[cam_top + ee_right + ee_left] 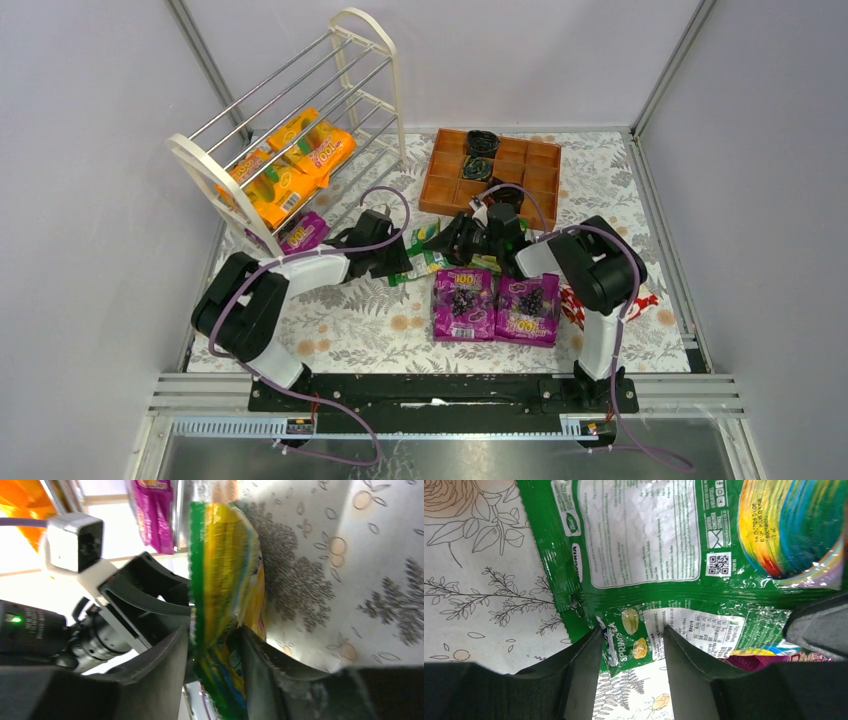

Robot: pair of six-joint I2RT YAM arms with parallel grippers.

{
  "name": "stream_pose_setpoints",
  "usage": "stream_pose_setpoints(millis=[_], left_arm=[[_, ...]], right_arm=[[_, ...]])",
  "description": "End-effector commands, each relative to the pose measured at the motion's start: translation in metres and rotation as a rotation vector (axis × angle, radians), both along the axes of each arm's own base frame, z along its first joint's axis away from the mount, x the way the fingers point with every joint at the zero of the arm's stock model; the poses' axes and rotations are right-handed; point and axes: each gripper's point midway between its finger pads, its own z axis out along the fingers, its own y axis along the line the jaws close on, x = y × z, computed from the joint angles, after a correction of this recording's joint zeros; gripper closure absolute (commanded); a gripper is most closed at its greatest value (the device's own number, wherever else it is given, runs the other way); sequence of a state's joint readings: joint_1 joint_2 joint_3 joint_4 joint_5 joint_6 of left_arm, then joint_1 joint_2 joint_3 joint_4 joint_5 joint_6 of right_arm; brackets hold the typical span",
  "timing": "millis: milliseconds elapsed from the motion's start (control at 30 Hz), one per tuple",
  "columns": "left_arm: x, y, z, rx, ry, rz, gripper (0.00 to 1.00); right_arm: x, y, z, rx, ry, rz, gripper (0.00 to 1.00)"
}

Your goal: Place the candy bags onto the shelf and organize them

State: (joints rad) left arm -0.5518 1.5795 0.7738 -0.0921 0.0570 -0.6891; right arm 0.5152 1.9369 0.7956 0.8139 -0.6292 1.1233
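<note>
The shelf [215, 165] stands at the back left with several orange candy bags [300, 160] on a middle tier and a purple one [303, 232] low down. Two purple bags [463, 303] lie side by side on the table. Green bags [430, 255] lie between the two grippers. My left gripper [631, 630] is open, its fingers either side of one green bag's corner [629, 640], with another green bag [644, 530] beyond it. My right gripper [214, 630] is closing on a green bag [225, 555] standing on edge, close to the left gripper [145, 595].
A wooden compartment tray [540, 170] holding black coils [482, 143] sits at the back, just behind the right gripper. A red-and-white package [645, 300] lies under the right arm. Metal frame posts and walls bound the floral tabletop.
</note>
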Motion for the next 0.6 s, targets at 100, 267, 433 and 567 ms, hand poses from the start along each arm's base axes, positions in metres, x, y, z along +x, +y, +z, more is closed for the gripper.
stream_pose_setpoints(millis=[100, 267, 433, 567], left_arm=[[-0.003, -0.009, 0.013, -0.052, -0.022, -0.032, 0.48], [-0.002, -0.010, 0.032, -0.074, -0.066, -0.039, 0.48], [-0.001, -0.008, 0.068, -0.098, -0.143, -0.044, 0.44], [-0.003, -0.002, 0.099, -0.098, -0.204, -0.051, 0.40]], right_arm=[[0.004, 0.017, 0.039, 0.161, -0.072, 0.011, 0.61], [0.004, 0.010, 0.029, 0.095, -0.065, -0.022, 0.72], [0.002, 0.005, 0.032, 0.083, -0.067, -0.038, 0.80], [0.000, 0.001, 0.038, 0.090, -0.068, -0.071, 0.94]])
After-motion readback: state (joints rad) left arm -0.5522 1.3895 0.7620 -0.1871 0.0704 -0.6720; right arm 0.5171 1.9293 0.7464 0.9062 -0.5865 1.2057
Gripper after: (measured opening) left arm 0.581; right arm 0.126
